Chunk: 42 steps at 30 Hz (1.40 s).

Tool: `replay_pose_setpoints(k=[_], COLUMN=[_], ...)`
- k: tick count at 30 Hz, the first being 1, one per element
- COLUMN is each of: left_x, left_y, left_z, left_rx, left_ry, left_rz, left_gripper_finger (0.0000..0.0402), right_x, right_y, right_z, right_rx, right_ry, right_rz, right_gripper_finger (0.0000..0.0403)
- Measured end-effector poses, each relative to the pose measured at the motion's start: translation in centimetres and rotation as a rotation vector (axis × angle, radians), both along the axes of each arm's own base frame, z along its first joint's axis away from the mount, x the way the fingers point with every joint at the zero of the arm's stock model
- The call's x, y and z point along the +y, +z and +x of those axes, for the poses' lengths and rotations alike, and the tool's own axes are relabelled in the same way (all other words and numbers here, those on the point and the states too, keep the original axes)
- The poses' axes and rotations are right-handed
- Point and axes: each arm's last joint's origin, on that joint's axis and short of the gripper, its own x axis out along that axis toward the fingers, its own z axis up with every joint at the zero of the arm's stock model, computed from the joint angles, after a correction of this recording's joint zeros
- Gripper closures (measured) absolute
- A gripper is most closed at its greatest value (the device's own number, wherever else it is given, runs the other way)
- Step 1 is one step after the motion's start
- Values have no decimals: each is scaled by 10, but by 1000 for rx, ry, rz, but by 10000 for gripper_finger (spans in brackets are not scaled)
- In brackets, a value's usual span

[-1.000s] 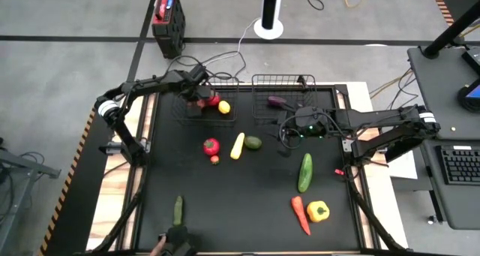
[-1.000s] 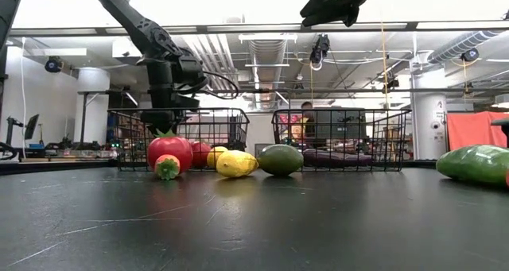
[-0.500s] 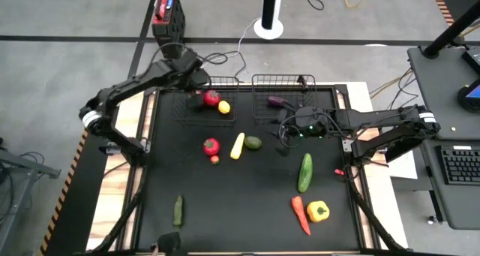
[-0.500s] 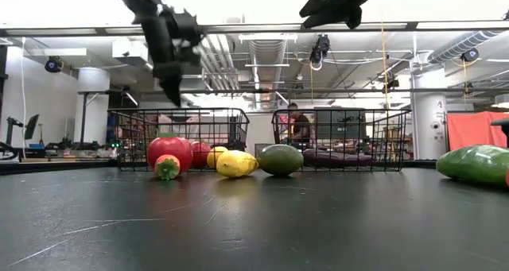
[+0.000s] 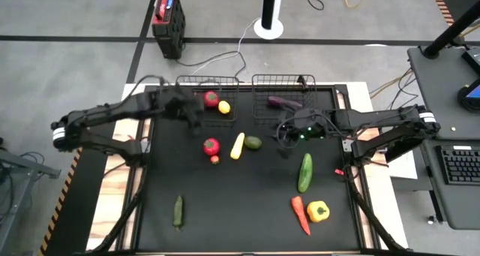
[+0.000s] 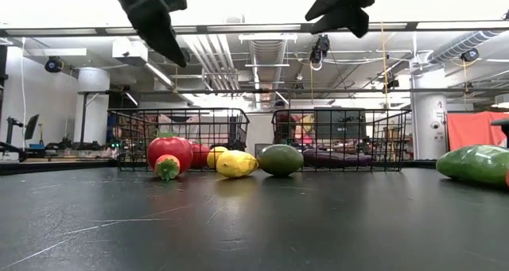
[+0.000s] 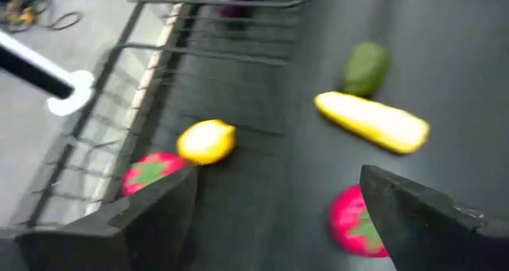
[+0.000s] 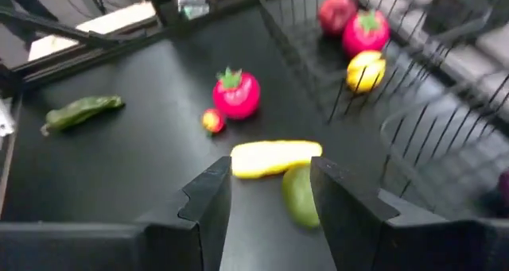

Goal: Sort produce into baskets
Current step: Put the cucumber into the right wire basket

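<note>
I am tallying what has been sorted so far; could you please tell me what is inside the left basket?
The left basket holds a red tomato and a yellow lemon. The left arm crosses its near-left corner, so anything beneath it is hidden.

Left pincer blurred; eggplant half-hidden behind mesh.

Red-and-black box sat on floor beyond desk; white post base nearby; keyboard right.
</note>
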Motion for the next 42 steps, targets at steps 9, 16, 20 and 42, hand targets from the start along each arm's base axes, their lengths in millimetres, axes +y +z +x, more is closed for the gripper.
replay_pose_setpoints(k=[9, 16, 20, 42], left_x=[-45, -53, -53, -72], left_y=[-41, -61, -65, -28], left_z=[1, 13, 23, 25], left_rx=[-66, -149, -155, -156], left_ry=[-28, -39, -39, 79], left_rz=[8, -2, -3, 285], left_gripper_finger=[115, 147, 165, 171], right_x=[16, 31, 37, 56], right_y=[-21, -34, -40, -52], right_z=[-8, -19, -30, -63], right_rx=[208, 384, 503, 769], right_ry=[-39, -76, -142, -561], right_rz=[164, 350, 452, 594], right_gripper_finger=[241, 241, 241, 177])
